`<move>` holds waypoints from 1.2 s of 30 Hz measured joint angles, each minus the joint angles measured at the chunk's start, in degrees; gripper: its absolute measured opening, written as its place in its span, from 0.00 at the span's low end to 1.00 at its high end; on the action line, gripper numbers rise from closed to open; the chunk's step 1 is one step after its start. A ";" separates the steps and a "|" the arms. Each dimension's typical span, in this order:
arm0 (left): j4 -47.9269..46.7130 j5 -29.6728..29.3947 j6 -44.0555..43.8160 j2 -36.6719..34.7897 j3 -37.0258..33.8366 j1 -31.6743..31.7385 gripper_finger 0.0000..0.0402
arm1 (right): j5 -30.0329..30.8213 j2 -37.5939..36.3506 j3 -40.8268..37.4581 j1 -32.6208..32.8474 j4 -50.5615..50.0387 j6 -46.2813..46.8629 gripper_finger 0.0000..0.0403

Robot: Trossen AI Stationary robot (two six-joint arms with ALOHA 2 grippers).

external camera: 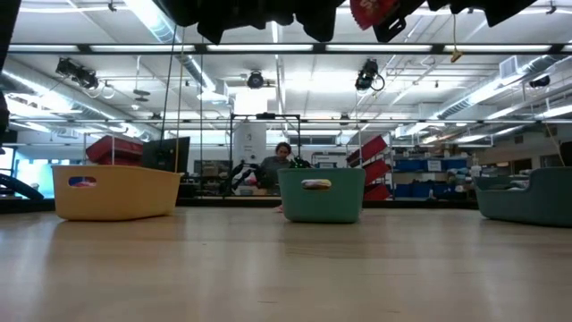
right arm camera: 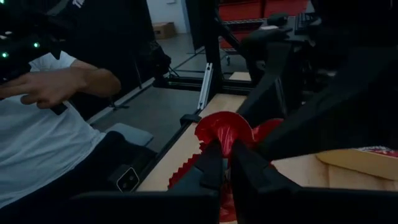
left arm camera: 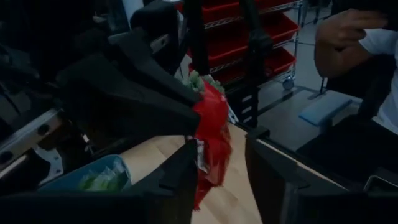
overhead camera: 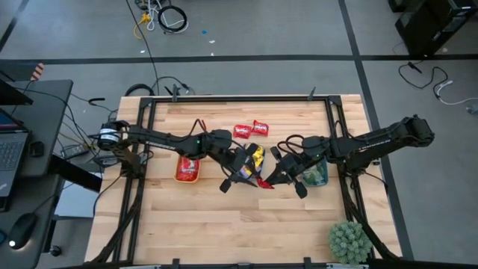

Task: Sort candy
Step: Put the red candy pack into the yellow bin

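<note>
— Starting at the left: what sits there?

— A small oblong yellow-orange tray (overhead camera: 188,169), smooth-walled with rounded corners, on the pale wooden table (overhead camera: 224,232). Glossy red packets lie inside it.

— And the left gripper (left arm camera: 219,186)?

— It hangs over the middle of the table, just right of that tray. Its two dark, flat, angular fingers (left arm camera: 180,180) stand apart, one on each side of a crinkled red packet (left arm camera: 211,127). I cannot tell whether either finger touches the wrapper.

— So who holds that packet?

— The right gripper (right arm camera: 229,163). Its narrow fingers are pinched together on the shiny foil, which fans out above them into a ruffled edge with saw-tooth crimps. The packet is lifted clear of the table, between the two grippers, near the table's centre.

— Other candy nearby?

— Two flat red packets (overhead camera: 251,130) lie side by side on the wood, farther back from the grippers. Yellow packets (overhead camera: 258,155) show just behind the left gripper, partly hidden by the arm.

— Further right?

— A teal tray (overhead camera: 320,176), the same oblong shape, lies under the right arm and holds dull green wrapped pieces.

— Anything at the right edge?

— A spiky green plant (overhead camera: 349,240), round and bristly, stands at the near right corner. Beyond the table a person in a white shirt (right arm camera: 37,137) shows, with one hand (right arm camera: 46,87) raised.
</note>
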 joint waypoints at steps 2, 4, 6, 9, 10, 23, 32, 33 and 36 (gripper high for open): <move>0.03 -1.07 0.02 0.22 0.35 -0.07 0.29 | 0.00 0.00 0.00 -0.01 0.23 0.09 0.04; -0.06 -2.19 0.21 0.22 0.35 -0.07 0.21 | 0.07 0.00 0.00 -0.01 0.29 0.08 0.04; -0.21 -2.40 1.66 0.22 0.35 -0.09 0.12 | 0.26 0.00 0.00 -0.01 0.41 0.13 0.05; -0.80 -6.22 1.21 0.15 0.35 -0.32 0.03 | 2.34 -0.27 0.00 0.05 0.34 0.12 0.07; -1.44 -9.75 0.03 0.08 0.36 -0.52 0.03 | 3.68 -0.55 -0.02 0.03 0.10 0.16 0.08; -28.72 -40.96 -1.06 -10.49 0.55 -5.80 0.01 | 25.99 -9.66 0.04 -0.03 -9.30 -0.64 0.40; -59.98 -65.09 -28.71 -19.21 -4.31 -13.84 0.01 | 29.55 -9.48 0.04 -0.03 -14.62 1.53 0.48; -62.30 -66.29 -32.06 -20.09 -5.81 -14.53 0.01 | 29.55 -9.10 0.03 -0.03 -15.11 1.53 0.48; -64.31 -68.72 -39.89 -23.39 -9.76 -15.70 0.01 | 29.55 -7.80 0.00 -0.03 -14.37 1.66 0.47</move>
